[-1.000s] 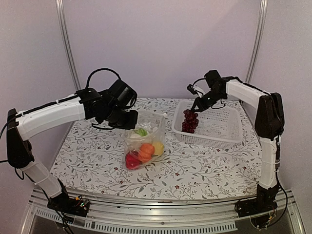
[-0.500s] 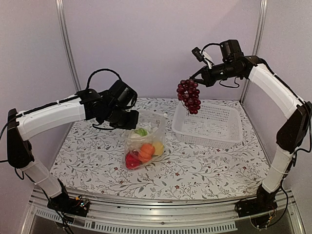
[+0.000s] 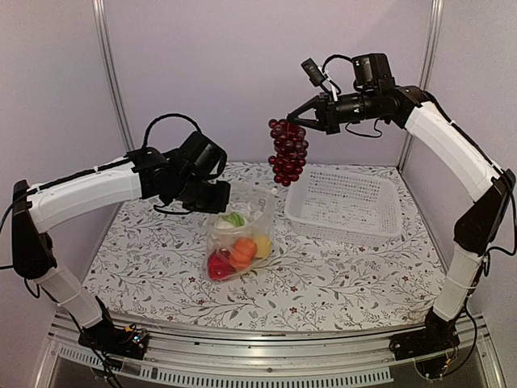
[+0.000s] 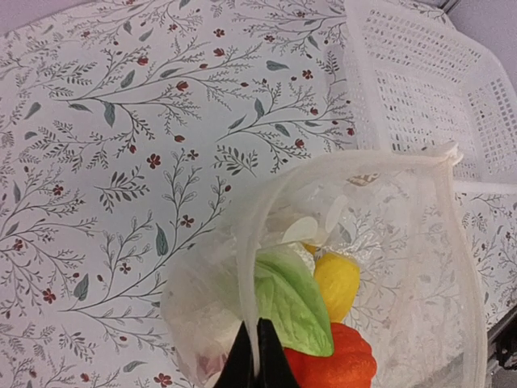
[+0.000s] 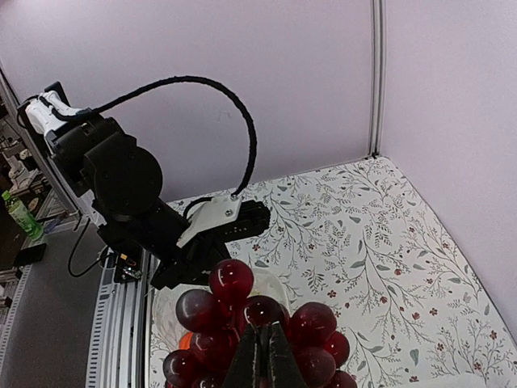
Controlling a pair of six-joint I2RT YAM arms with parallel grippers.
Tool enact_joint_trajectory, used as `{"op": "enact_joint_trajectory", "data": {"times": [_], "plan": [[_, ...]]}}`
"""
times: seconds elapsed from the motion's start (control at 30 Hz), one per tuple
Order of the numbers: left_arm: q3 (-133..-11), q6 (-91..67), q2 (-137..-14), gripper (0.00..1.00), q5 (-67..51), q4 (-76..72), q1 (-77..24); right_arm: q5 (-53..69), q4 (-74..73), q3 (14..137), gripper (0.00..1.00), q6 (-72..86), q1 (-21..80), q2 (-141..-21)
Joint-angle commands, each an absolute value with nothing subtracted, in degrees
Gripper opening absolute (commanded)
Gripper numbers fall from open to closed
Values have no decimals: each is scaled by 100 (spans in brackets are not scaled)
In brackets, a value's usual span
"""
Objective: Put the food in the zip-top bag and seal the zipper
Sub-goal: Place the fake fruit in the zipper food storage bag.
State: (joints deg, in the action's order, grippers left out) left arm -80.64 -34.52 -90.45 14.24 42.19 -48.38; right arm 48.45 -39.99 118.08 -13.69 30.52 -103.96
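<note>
The clear zip-top bag point(image 3: 241, 230) stands open-mouthed on the flowered cloth, holding a red pepper point(image 3: 218, 266), an orange fruit point(image 3: 243, 250), a yellow piece point(image 4: 336, 283) and pale green cabbage point(image 4: 291, 303). My left gripper point(image 3: 225, 198) is shut on the bag's left rim, pinching the pale zipper point(image 4: 250, 267) strip and holding the mouth up. My right gripper point(image 3: 296, 119) is shut on the stem of the dark red grape bunch point(image 3: 287, 151), which hangs in the air up and to the right of the bag. In the right wrist view the grapes point(image 5: 242, 319) crowd the black fingertips point(image 5: 279, 360).
A white slotted basket point(image 3: 346, 204) sits right of the bag, with nothing visible inside. The table's near edge is a metal rail point(image 3: 266, 368). Upright frame posts point(image 3: 111, 73) stand at the back corners against the pale wall.
My right arm lifted the grape bunch out of the basket and swung it up and left toward the bag. The left arm and the bag have not moved.
</note>
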Motion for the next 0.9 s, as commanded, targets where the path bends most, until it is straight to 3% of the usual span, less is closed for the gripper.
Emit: {"op": "enact_joint_trajectory", "data": {"times": [0.0, 0.87], "plan": [[-7987, -3540, -9020, 0, 1380, 4060, -4722, 5335, -3636, 12198, 0, -1029, 3328, -10707], [-7327, -3974, -8349, 0, 854, 3410, -4387, 5379, -3379, 11806, 0, -854, 4464, -11780]]}}
